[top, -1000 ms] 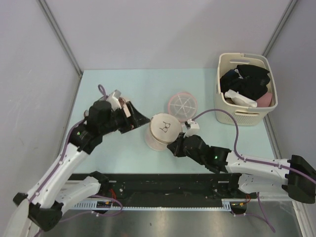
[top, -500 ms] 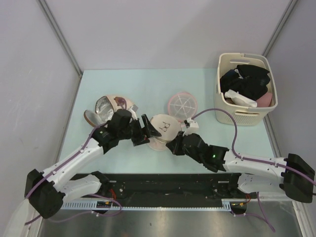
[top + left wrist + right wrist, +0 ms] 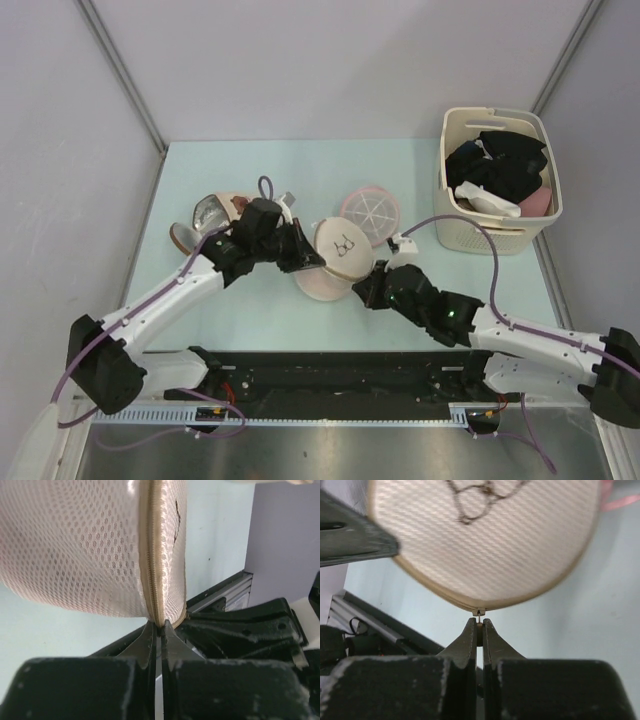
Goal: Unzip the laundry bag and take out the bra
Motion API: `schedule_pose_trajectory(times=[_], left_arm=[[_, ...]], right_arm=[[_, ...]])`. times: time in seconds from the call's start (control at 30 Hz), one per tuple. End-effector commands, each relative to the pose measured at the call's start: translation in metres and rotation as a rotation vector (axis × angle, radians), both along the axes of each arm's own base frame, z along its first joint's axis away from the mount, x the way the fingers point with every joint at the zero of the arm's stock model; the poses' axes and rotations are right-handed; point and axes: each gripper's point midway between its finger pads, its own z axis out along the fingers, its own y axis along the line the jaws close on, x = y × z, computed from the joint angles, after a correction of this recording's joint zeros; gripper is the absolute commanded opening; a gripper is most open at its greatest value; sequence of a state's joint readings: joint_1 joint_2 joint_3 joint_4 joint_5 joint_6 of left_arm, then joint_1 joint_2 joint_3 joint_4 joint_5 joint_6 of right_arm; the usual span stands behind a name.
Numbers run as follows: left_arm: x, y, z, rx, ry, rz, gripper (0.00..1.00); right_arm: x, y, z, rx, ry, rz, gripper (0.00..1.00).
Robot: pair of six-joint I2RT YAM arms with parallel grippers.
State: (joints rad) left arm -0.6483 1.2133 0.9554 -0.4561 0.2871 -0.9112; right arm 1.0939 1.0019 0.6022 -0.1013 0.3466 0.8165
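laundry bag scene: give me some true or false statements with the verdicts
1. The left claw is shut on the zip seam of the pale pink mesh drum-shaped laundry bag. True.
2. The right claw is open, clear of the bag. False: it is shut on the small metal zip pull at the bag's rim.
3. The cream slotted plastic basket holds black and white clothes. True.
4. The flat pink disc with white spokes lies inside the basket. False: it lies on the pale green table, outside the basket.
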Motion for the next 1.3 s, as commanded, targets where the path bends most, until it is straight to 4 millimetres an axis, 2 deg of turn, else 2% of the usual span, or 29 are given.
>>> schedule_pose_trajectory(times=[0.0,0.03,0.1,0.13,0.2,0.27,0.33,0.37,0.43,0.47,0.53,0.57,0.63,0.73,0.77,0.8,0.87,0.9,0.93,0.97,1.0,1.03,1.13,1.2,1.27], left_arm=[[0.018,0.021,0.050,0.014,-0.184,0.007,0.00],[0.020,0.024,0.053,0.020,-0.215,-0.008,0.01],[0.025,0.031,0.055,0.018,-0.216,-0.013,0.00],[0.027,0.032,0.052,0.026,-0.221,-0.033,0.01],[0.031,0.032,0.047,0.036,-0.193,-0.047,0.01],[0.032,0.029,0.045,0.042,-0.200,-0.077,0.00],[0.035,0.028,0.040,0.047,-0.194,-0.079,0.00],[0.037,0.027,0.039,0.047,-0.194,-0.079,0.14],[0.039,0.027,0.037,0.058,-0.191,-0.083,0.50],[0.035,0.028,0.037,0.065,-0.177,-0.091,0.80],[0.033,0.031,0.050,0.069,-0.209,-0.097,1.00],[0.027,0.038,0.049,0.095,-0.190,-0.088,1.00],[0.020,0.054,0.063,0.125,-0.237,-0.038,1.00],[-0.001,0.071,0.061,0.130,-0.210,0.019,1.00],[-0.011,0.073,0.072,0.084,-0.244,0.022,1.00],[-0.020,0.073,0.055,0.075,-0.197,0.020,1.00],[-0.035,0.069,0.052,-0.003,-0.150,0.026,1.00],[-0.042,0.069,0.032,-0.004,-0.096,0.029,1.00],[-0.046,0.068,0.027,-0.036,-0.052,0.055,1.00],[-0.046,0.060,0.029,-0.086,-0.064,0.045,1.00],[-0.051,0.060,0.017,-0.107,-0.046,0.052,1.00],[-0.050,0.056,0.016,-0.152,-0.021,0.083,1.00],[-0.038,0.044,0.016,-0.263,-0.062,0.121,1.00],[-0.033,0.042,-0.001,-0.227,-0.014,0.142,1.00],[-0.031,0.036,-0.003,-0.212,-0.008,0.128,0.99]], right_arm=[[0.024,-0.038,-0.002,-0.084,-0.051,-0.045,0.00],[0.035,-0.043,0.001,-0.052,-0.053,-0.045,0.00],[0.038,-0.046,-0.008,-0.046,-0.045,0.000,0.00],[0.047,-0.051,-0.006,-0.030,-0.044,-0.017,0.00],[0.044,-0.042,0.001,0.010,-0.037,0.028,0.00],[0.033,-0.025,0.016,0.052,-0.062,0.079,0.00],[0.029,-0.017,0.024,0.057,-0.076,0.074,0.00],[0.016,-0.007,0.025,0.056,-0.077,0.110,0.00],[0.010,0.001,0.028,0.070,-0.073,0.089,0.00],[-0.001,0.009,0.029,0.081,-0.067,0.112,0.00],[-0.005,0.015,0.027,0.098,-0.050,0.079,0.00],[-0.011,0.019,0.026,0.105,-0.038,0.084,0.00],[-0.011,0.026,0.030,0.134,-0.044,0.065,0.00],[-0.013,0.033,0.030,0.158,-0.036,0.052,0.00],[-0.012,0.035,0.027,0.153,-0.033,0.052,0.00],[-0.011,0.038,0.030,0.167,-0.042,0.057,0.00],[-0.008,0.040,0.028,0.159,-0.047,0.061,0.00],[-0.006,0.042,0.030,0.163,-0.050,0.060,0.00],[-0.004,0.042,0.031,0.162,-0.053,0.058,0.00],[-0.003,0.043,0.031,0.159,-0.053,0.059,0.00],[-0.003,0.045,0.033,0.161,-0.058,0.069,0.00],[-0.002,0.045,0.033,0.156,-0.060,0.071,0.00],[0.000,0.045,0.032,0.139,-0.061,0.083,0.00],[-0.001,0.045,0.031,0.131,-0.056,0.094,0.00],[-0.001,0.044,0.032,0.129,-0.053,0.094,0.00]])
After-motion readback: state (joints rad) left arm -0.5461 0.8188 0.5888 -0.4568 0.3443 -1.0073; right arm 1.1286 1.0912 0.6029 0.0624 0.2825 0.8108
